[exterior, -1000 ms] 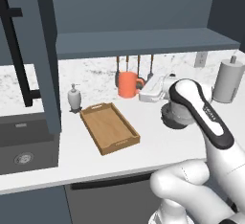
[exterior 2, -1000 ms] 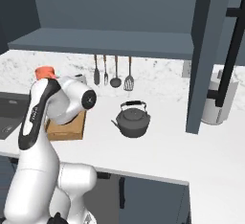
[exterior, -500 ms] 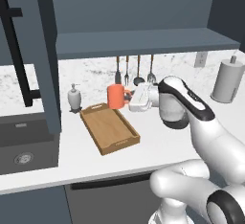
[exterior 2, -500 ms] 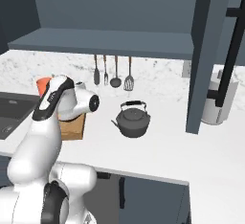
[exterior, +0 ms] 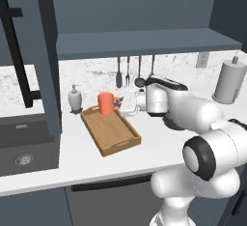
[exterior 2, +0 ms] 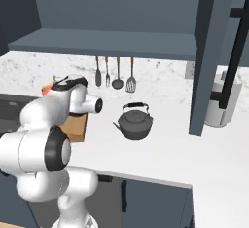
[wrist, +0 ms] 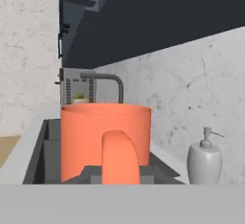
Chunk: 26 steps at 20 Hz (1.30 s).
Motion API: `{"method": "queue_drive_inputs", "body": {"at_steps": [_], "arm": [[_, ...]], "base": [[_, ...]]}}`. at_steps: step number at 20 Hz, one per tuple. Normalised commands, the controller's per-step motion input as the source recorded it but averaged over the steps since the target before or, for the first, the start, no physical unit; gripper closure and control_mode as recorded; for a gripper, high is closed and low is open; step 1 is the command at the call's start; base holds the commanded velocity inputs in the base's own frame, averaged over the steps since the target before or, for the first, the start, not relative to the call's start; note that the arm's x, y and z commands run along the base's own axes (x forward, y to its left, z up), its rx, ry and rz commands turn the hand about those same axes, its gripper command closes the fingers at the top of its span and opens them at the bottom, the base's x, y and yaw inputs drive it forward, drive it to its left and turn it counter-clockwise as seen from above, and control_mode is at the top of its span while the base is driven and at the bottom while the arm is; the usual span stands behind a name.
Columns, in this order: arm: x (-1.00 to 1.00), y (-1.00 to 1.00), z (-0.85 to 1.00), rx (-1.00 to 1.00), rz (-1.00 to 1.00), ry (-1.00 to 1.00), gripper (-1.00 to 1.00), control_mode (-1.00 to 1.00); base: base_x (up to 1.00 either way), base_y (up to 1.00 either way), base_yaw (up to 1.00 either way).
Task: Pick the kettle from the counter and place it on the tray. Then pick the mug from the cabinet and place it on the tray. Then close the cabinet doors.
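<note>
My gripper (exterior: 117, 105) is shut on the loop handle of the orange mug (exterior: 105, 104), which hangs upright just above the far end of the wooden tray (exterior: 112, 134). In the hand view the mug (wrist: 103, 137) sits close in front, its handle toward me between the jaws of the gripper (wrist: 119, 177). The dark grey kettle (exterior 2: 135, 123) stands on the white counter (exterior 2: 160, 154), to the right of the tray (exterior 2: 75, 127). Both cabinet doors stand open: the left door (exterior: 48, 61) and the right door (exterior 2: 208, 61). The cabinet shelf (exterior: 144, 41) is bare.
A soap dispenser (exterior: 74, 99) stands by the wall just left of the tray. A dark sink (exterior: 24, 143) with a faucet (wrist: 103, 82) lies further left. Utensils (exterior: 128, 73) hang on the wall. A paper-towel roll (exterior: 229, 81) stands at the far right.
The arm has swung left with the mug, from right of the tray to above its far end, and the mug has come lower.
</note>
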Motion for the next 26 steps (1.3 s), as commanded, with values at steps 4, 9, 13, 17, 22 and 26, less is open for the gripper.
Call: {"method": "queue_drive_inputs", "body": {"at_steps": [4,9,13,17,22,26], "arm": [[0.61,0.00,-0.32,0.00,0.09,0.00,1.00,-1.00],[0.56,0.00,-0.32,-0.02,0.03,0.00,1.00,-1.00],[0.50,0.07,-0.44,-0.09,0.00,0.00,1.00,-1.00],[0.39,0.26,-0.55,-0.14,0.00,0.00,1.00,-1.00],[0.32,0.35,-0.42,-0.11,0.00,0.00,1.00,-1.00],[0.34,0.31,-0.39,-0.05,0.00,0.00,1.00,-1.00]], "base": [[0.00,0.00,0.00],[0.00,0.00,0.00],[0.00,0.00,0.00],[0.00,0.00,0.00],[0.00,0.00,0.00],[0.00,0.00,0.00]]}}
